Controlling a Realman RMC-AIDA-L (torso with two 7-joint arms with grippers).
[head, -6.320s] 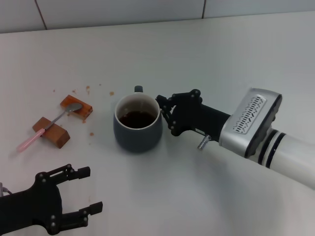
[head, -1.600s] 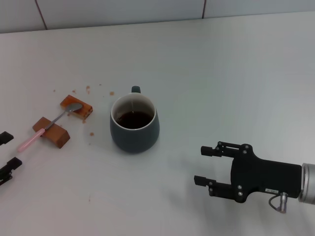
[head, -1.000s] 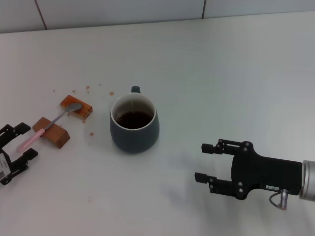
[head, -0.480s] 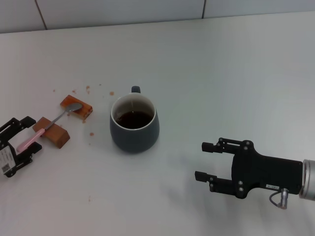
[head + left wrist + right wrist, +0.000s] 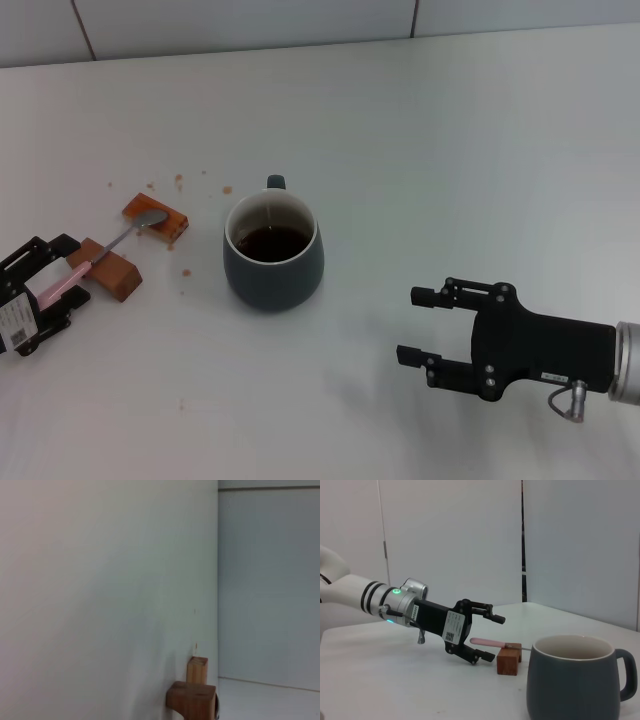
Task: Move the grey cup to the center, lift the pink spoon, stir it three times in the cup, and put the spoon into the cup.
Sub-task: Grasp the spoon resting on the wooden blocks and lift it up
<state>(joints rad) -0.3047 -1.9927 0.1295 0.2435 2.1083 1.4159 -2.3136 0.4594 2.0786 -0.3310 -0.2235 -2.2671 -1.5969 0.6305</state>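
Observation:
The grey cup [image 5: 272,262] stands upright mid-table, holding dark liquid, its handle pointing away from me. The pink spoon [image 5: 62,281] lies across two brown blocks [image 5: 112,272] at the left, its metal bowl [image 5: 150,218] on the farther block. My left gripper [image 5: 72,272] is open, one finger on each side of the pink handle's end. The right wrist view shows the left gripper [image 5: 495,637] open around the spoon [image 5: 487,642], with the cup [image 5: 572,685] close by. My right gripper [image 5: 410,324] hovers open to the cup's right, nearer to me, holding nothing.
Brown crumbs [image 5: 180,181] are scattered on the white table [image 5: 450,150] behind the blocks and left of the cup. A tiled wall [image 5: 250,20] runs along the far edge. The left wrist view shows the two blocks [image 5: 192,700], the table surface and the wall.
The right gripper, at the cup earliest, let go and withdrew to the near right. Over the last second the left gripper advanced until its open fingers straddle the spoon's handle.

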